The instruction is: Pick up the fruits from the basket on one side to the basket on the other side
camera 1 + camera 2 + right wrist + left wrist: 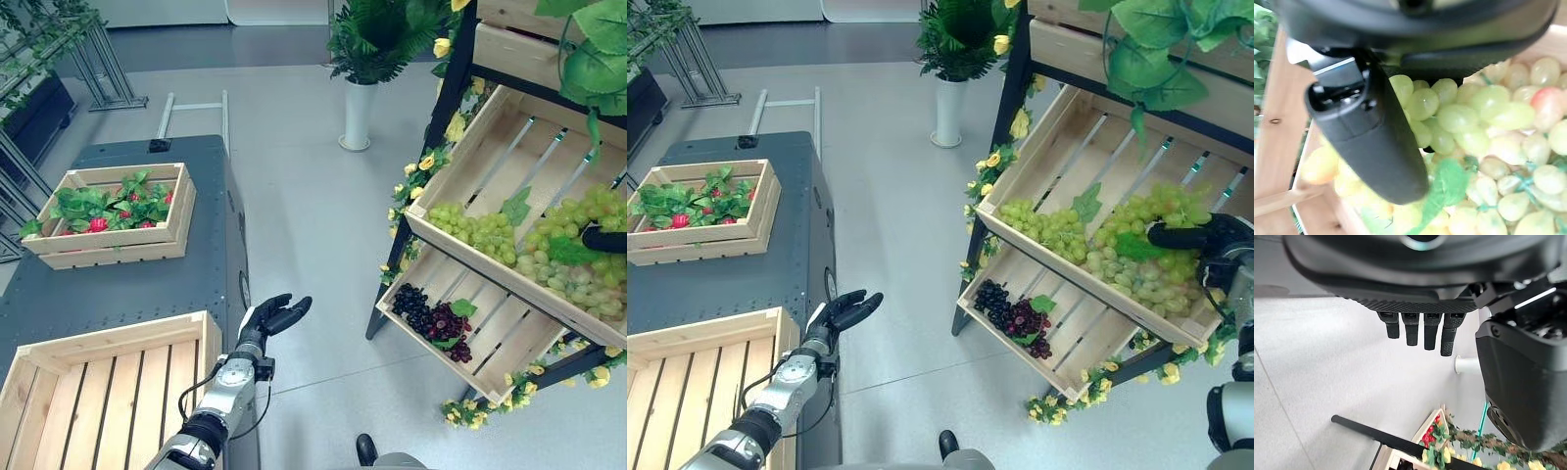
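Bunches of green grapes (549, 250) fill the upper slanted crate (470, 157) of a wooden shelf on the right. My right hand (1190, 237) rests on top of them with fingers nearly closed; in the right wrist view its thumb (1366, 132) lies over the grapes (1474, 117). A dark grape bunch (436, 318) lies in the lower crate (509, 343). My left hand (274, 318) hangs open over the floor beside the dark table (127, 294), holding nothing; its fingers (1420, 330) are straight. An empty wooden crate (118, 333) sits on the table's near end.
A second crate (113, 253) with red fruit and green leaves stands farther back on the table. A potted plant (361, 98) in a white vase stands on the grey floor behind. Yellow flowers (423, 164) trim the shelf frame. Metal racks (98, 59) stand at the back left.
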